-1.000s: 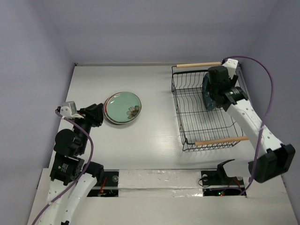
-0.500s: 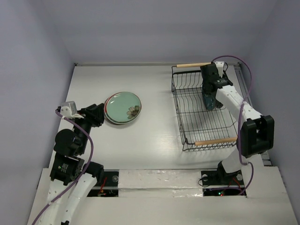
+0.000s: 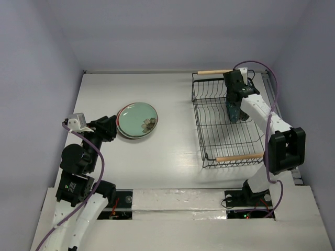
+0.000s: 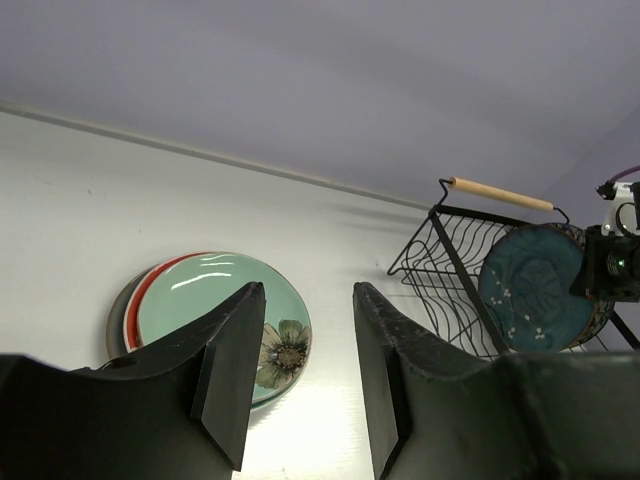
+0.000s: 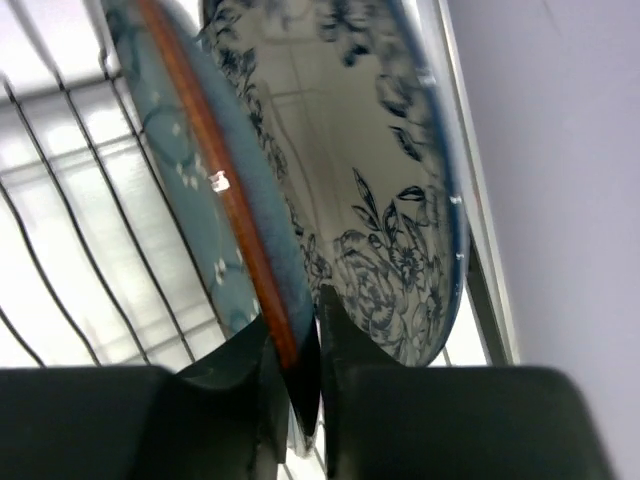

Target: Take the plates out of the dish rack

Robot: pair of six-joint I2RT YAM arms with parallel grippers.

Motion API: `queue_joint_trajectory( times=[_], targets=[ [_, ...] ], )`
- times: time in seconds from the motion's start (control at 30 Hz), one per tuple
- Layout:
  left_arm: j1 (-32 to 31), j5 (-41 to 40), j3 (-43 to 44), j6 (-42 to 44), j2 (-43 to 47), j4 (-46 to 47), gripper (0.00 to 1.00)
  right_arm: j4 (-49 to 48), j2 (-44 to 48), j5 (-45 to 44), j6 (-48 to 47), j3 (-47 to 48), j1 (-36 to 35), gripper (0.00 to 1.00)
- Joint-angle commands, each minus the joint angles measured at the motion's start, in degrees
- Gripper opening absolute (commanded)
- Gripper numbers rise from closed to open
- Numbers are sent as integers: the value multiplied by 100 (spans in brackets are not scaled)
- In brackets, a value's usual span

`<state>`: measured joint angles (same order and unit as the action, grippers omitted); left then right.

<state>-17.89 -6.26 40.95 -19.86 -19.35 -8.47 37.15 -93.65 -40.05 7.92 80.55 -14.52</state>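
Note:
The black wire dish rack (image 3: 201, 130) with wooden handles stands at the right. Two plates stand upright in it: a dark teal plate (image 5: 180, 170) with pale blossoms and a brown rim, and behind it a white plate (image 5: 340, 150) with blue flowers. My right gripper (image 5: 297, 322) is shut on the dark teal plate's rim, also seen from above (image 3: 234, 104). A teal-green flower plate (image 3: 137, 120) lies on a red-rimmed plate (image 4: 140, 295) on the table at the left. My left gripper (image 4: 308, 295) hovers open just beside that stack, holding nothing.
The rack's far handle (image 3: 214, 72) lies near the back wall, its near handle (image 3: 238, 156) towards the arm bases. The right wall stands close behind the white plate. White table surface (image 3: 172, 141) lies between the stack and the rack.
My right gripper has closed onto the dark teal plate's rim, after the arm swung in over the rack. The left arm has stayed in place.

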Motion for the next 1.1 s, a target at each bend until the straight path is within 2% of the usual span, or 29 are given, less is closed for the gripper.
queue_joint_trajectory(
  times=[0.0, 0.03, 0.6, 0.73, 0.87, 1.0, 1.07],
  targets=[
    [22, 64, 62, 35, 2, 232, 38, -190, 329, -205, -45, 487, 2, 6],
    [22, 55, 62, 26, 2, 232, 38, -173, 347, -205, -71, 522, 2, 0],
    [22, 64, 62, 17, -24, 249, 38, 284, 1454, -521, -142, 1278, -367, 0],
    [22, 72, 54, 17, -33, 258, 38, 57, 2155, 171, 199, 1305, -709, 0],
    [22, 64, 54, 26, -42, 249, 38, -837, 2509, 1199, 648, 980, -1271, 0],
    [22, 55, 54, 17, -51, 249, 38, -1805, 2256, 2271, 1263, 602, -1842, 0],
    [22, 46, 54, 17, -51, 241, 38, -2384, 2018, 2501, 1615, 541, -2176, 0]
  ],
)
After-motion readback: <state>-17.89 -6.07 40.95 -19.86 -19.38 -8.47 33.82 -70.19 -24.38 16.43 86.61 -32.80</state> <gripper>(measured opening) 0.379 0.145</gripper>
